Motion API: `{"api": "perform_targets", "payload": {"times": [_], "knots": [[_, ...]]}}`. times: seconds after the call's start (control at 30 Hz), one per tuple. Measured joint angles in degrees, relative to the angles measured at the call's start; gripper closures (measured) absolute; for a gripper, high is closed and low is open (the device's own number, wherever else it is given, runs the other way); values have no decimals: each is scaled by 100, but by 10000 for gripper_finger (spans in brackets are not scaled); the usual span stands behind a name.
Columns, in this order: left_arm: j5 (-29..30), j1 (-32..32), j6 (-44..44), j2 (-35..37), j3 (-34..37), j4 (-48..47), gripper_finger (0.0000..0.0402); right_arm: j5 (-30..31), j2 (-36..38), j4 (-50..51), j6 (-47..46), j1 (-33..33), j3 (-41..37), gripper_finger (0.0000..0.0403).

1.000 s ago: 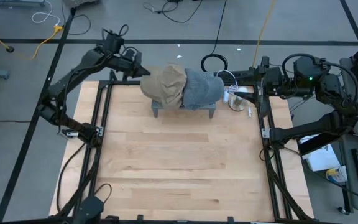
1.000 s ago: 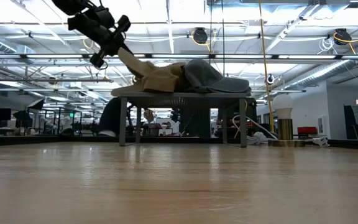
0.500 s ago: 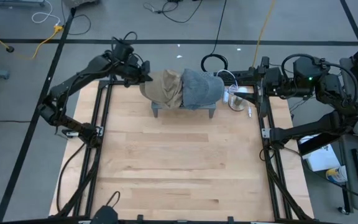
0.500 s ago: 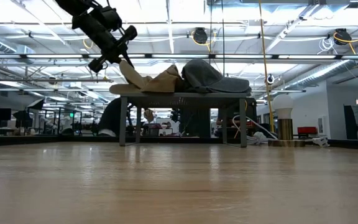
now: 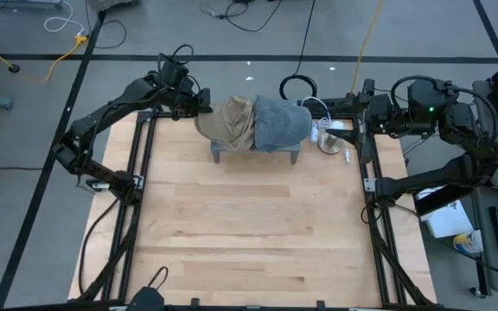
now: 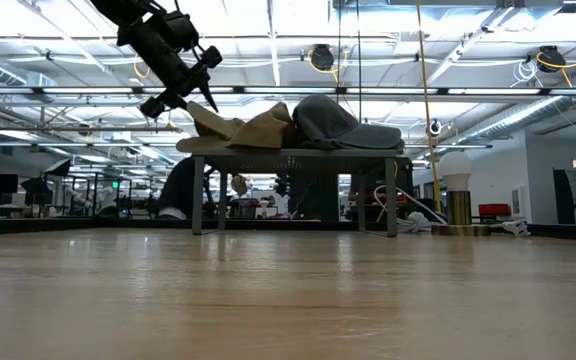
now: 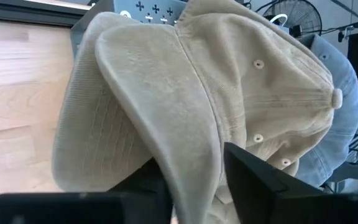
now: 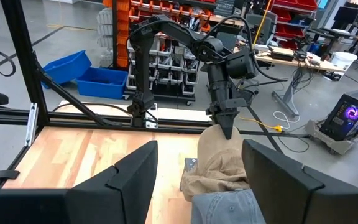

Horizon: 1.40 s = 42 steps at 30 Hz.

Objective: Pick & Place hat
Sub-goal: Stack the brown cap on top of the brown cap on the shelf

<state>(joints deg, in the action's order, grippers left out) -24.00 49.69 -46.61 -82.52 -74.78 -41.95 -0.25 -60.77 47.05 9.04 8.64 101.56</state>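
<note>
Where the small grey stand (image 5: pixel 257 153) sits at the table's far edge, you see your left gripper (image 5: pixel 199 109) opening at the tan corduroy cap's (image 5: pixel 229 122) curved brim. A blue denim cap (image 5: pixel 280 123) lies beside it. Your right gripper (image 8: pixel 197 180) waits, fingers apart.

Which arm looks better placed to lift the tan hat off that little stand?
The left. Its gripper is already at the tan hat, fingers opening at the brim in the left wrist view. The right gripper waits open, off by the table's right edge, beyond the blue hat.
</note>
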Motion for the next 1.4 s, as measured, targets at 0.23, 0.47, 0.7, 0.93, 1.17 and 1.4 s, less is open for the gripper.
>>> {"api": "perform_targets", "payload": {"times": [0.23, 0.47, 0.7, 0.93, 1.17, 1.4], "knots": [[76, 56, -38, 0, 0, 6, 171, -2, 2, 25, 1, -2, 0, 177], [868, 59, -602, 0, 0, -370, 116, -1, 2, 241, -44, -1, -2, 177], [1427, 42, -605, 11, 0, -433, 148, -2, 20, 402, -79, -1, -4, 177], [1984, 38, -614, 209, 0, -405, 164, 0, 48, 442, -67, -2, -4, 177], [2705, -280, -597, 634, -9, 42, 153, 7, 50, 441, 75, -2, -4, 177], [2718, -882, -339, 666, -11, 179, 158, 16, 50, 431, 80, -1, -4, 177]]}}
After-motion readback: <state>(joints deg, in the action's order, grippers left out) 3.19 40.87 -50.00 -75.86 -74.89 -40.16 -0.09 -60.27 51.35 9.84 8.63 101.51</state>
